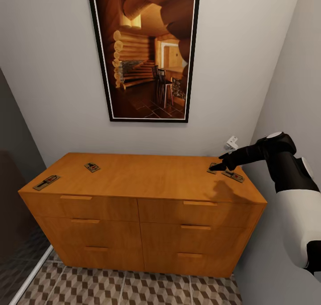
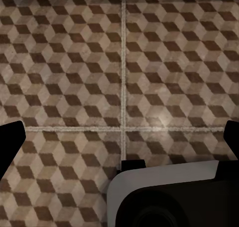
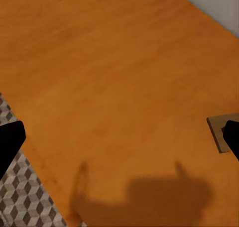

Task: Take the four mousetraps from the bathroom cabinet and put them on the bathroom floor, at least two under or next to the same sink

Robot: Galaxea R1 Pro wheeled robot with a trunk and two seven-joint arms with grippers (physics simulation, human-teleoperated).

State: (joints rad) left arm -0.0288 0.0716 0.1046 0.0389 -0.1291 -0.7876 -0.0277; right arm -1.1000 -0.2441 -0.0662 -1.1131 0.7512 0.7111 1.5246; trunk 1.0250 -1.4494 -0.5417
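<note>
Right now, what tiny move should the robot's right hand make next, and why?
Probably lower the right hand a little and close it on the nearest mousetrap. The hand is open and hovers at that trap on the cabinet top, and all four traps are off the floor.

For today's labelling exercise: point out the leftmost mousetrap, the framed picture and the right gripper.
leftmost mousetrap point(image 1: 46, 182), head view, middle of its board.
framed picture point(image 1: 147, 51), head view, centre of the print.
right gripper point(image 1: 218, 166), head view, at its fingertips.

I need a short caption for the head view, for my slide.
Right gripper reaching over two mousetraps on the cabinet; two more lie left.
</note>
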